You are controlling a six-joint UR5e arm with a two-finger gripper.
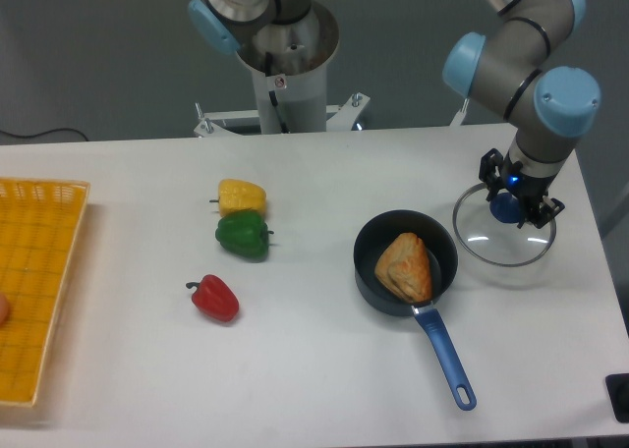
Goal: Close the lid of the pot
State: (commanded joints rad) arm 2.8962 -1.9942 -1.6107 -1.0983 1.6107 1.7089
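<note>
My fingers point(515, 198) are around the knob of the lid point(504, 234); whether they have closed on it cannot be told. The pot point(405, 261) sits at 9 o'clock.

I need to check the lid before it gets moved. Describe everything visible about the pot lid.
The pot lid is a round disc of clear, glass-like material with a thin metal rim and a blue knob at its centre. It is seen against the white table, right of the pot and not on it; their rims look close, and whether they touch cannot be told. The pincer is down at the knob, one finger on each side; whether it has closed on it cannot be told.
</note>
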